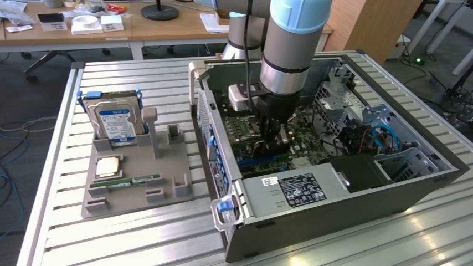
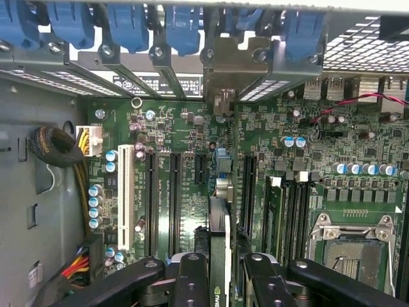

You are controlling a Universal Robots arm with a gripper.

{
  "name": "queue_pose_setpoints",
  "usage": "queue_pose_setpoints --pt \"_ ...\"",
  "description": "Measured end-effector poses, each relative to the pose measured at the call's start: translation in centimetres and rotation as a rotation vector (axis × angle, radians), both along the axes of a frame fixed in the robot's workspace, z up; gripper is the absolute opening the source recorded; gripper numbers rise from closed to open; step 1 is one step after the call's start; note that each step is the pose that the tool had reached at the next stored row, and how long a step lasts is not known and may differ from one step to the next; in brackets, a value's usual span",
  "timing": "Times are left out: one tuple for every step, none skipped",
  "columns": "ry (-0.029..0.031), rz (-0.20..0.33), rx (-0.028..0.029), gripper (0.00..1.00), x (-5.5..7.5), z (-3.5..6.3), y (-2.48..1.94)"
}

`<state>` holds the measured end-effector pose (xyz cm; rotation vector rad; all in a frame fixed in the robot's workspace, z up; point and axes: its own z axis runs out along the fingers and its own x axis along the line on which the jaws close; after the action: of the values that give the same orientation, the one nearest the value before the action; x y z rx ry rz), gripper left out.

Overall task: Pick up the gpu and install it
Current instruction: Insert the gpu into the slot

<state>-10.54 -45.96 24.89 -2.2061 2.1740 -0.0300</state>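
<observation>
**Exterior view.** The arm reaches down into an open computer case (image 1: 333, 221) that lies on its side on a slatted metal table (image 1: 148, 238). The gripper (image 1: 272, 145) is inside the case, low over the motherboard (image 1: 310, 138). On the exterior view's left of the case, well apart from it, a grey holder (image 1: 174, 188) carries a hard drive (image 1: 118, 124) standing upright and a narrow green memory stick (image 1: 137, 180) lying flat.

**Wrist view.** The gripper (image 2: 223, 265) is clamped on the gpu (image 2: 218, 224). The two fingers (image 2: 192, 275) stand a narrow gap apart, one on each face of the thin card, with the card filling the space between them. The gpu is seen edge-on – it stands upright on its long edge above the motherboard (image 2: 319, 128), running from the gripper toward the rear wall of the case. Its far end, with a metal bracket (image 2: 222, 102), is at the row of blue latches (image 2: 128, 25). The card lies parallel to the long black slots (image 2: 151, 198), between two of them, with a white slot (image 2: 126, 195) further off to one side. The processor socket (image 2: 351, 249) is on the other side, apart from the card. Whether the lower edge of the gpu is seated in a slot cannot be told.
</observation>
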Motion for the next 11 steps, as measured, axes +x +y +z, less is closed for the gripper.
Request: queue_pose_setpoints --pt "0.0000 0.000 0.0000 0.26 0.00 0.00 0.00" --pt "0.0000 0.000 0.0000 0.26 0.00 0.00 0.00" --pt "0.0000 0.000 0.0000 0.26 0.00 0.00 0.00" --pt "0.0000 0.000 0.0000 0.26 0.01 0.00 0.00" --pt "-0.0001 0.000 0.0000 0.26 0.00 0.01 0.00" --pt "0.0000 0.000 -0.0001 0.26 0.01 0.03 0.00" --pt "0.0000 0.000 -0.0003 0.26 0.00 0.07 0.00" --pt "0.0001 0.000 -0.0004 0.26 0.00 0.12 -0.01" --pt "0.0001 0.000 -0.0001 0.26 0.00 0.16 0.00" --pt "0.0000 0.000 0.0000 0.26 0.01 0.20 0.00" --pt "0.0000 0.000 0.0000 0.26 0.01 0.23 0.00"
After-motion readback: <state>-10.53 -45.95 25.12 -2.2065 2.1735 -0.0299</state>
